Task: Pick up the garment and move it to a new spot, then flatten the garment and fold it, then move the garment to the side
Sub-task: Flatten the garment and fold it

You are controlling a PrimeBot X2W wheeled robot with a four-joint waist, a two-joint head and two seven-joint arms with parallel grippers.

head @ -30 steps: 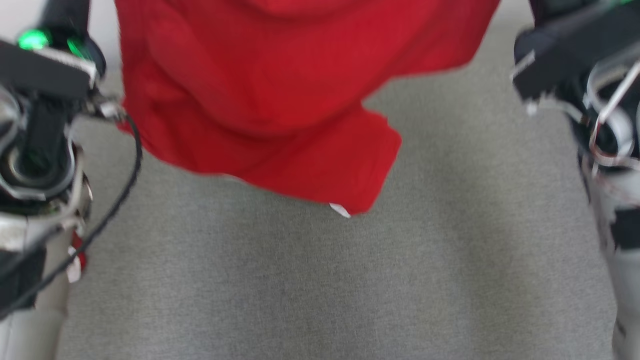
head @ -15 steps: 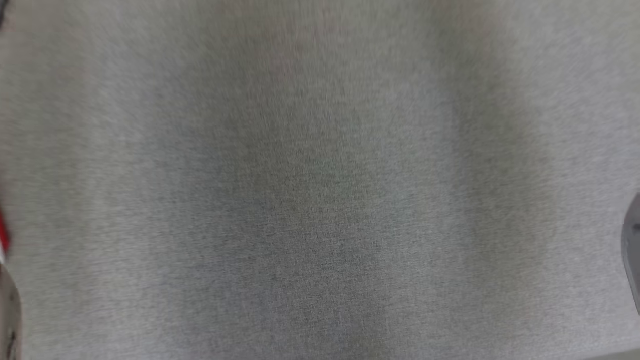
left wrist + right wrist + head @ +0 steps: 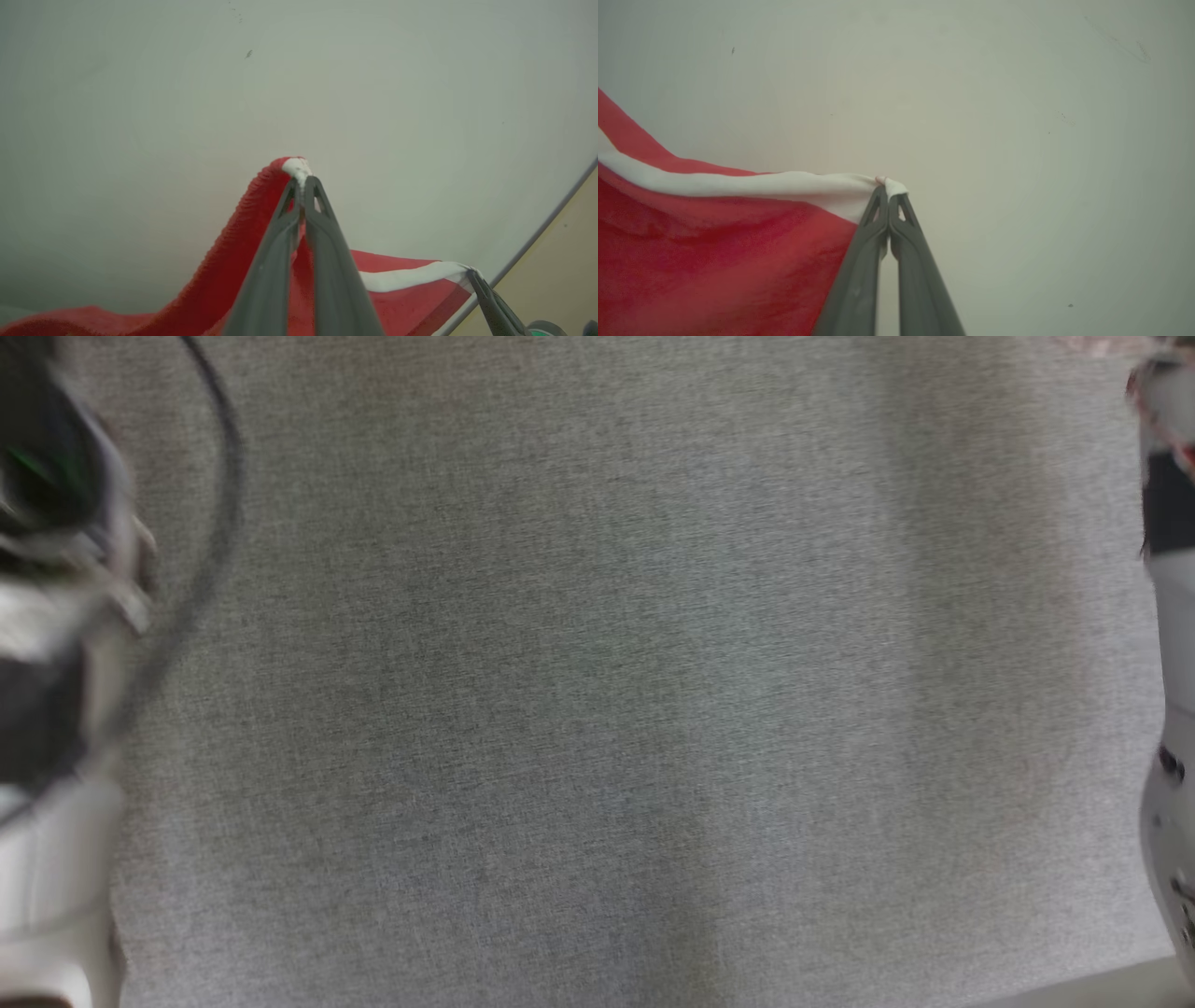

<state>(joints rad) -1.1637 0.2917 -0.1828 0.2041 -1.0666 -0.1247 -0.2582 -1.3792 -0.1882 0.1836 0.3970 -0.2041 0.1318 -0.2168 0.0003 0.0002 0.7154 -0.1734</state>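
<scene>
The garment (image 3: 219, 280) is red knit cloth with a white trimmed edge (image 3: 738, 184), held up in the air in front of a pale wall. My left gripper (image 3: 302, 183) is shut on a bunched corner of it, where a white tip pokes out past the fingertips. My right gripper (image 3: 888, 187) is shut on the white trim at another corner, and the cloth (image 3: 691, 252) hangs away to that view's left. In the left wrist view the right gripper (image 3: 473, 274) pinches the far end of the white band, which is stretched between the two grippers.
The head view looks down on a grey cloth-covered table (image 3: 597, 709). My blurred left arm (image 3: 56, 616) with a black cable is at its left edge and my pale right forearm (image 3: 1172, 728) at its right. The left wrist view has a beige surface (image 3: 560, 261) at the lower right.
Both my grippers have moved up. The red garment that hung at the top of the head camera's picture a second ago has passed out of it, and both arms are blurred at the edges.
</scene>
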